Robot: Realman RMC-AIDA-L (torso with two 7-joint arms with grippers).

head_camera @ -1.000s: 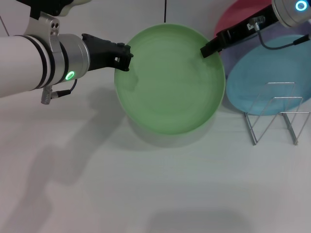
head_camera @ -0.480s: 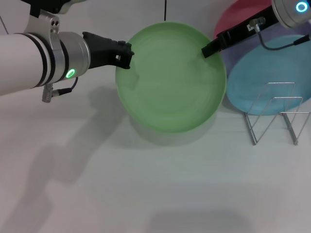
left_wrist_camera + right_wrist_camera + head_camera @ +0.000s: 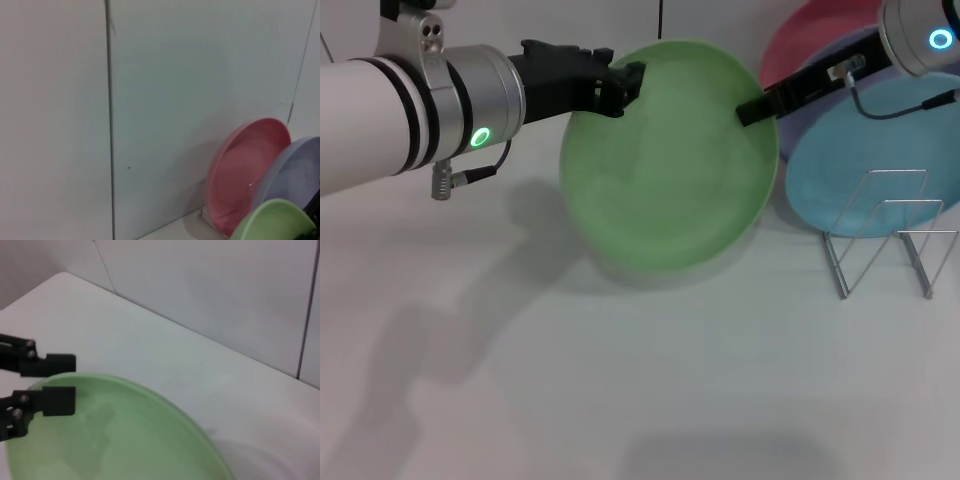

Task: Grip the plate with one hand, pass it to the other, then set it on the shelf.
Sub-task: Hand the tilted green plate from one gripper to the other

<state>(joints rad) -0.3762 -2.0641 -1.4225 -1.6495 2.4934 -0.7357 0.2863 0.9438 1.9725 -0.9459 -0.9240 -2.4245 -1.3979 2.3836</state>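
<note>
Here, items run from largest to smallest.

- Worktop point(image 3: 620, 400): plain white surface; it carries the rack and takes the shadow of the plate held above it.
- Left arm point(image 3: 410, 110): thick, white and silver, green light on; it reaches in so that its hand meets the plate's rim.
- Plate point(image 3: 670, 160): light green, raised off the worktop and tilted, spanning the gap between the two hands, apparently mid-handover.
- Sky-blue plate point(image 3: 880, 150): near the rack, with a lavender plate point(image 3: 290, 170) and a pink plate point(image 3: 245, 165) behind it.
- Shelf point(image 3: 885, 235): thin wire rack, its front slots unoccupied, close by the green plate; the likely destination.
- Left hand point(image 3: 52, 380): its fingers stand apart, straddling the rim edge, not visibly pinching it.
- Right hand point(image 3: 752, 108): slim, black, at the opposite rim; it seems to carry the plate, but whether it is clamped cannot be told.
</note>
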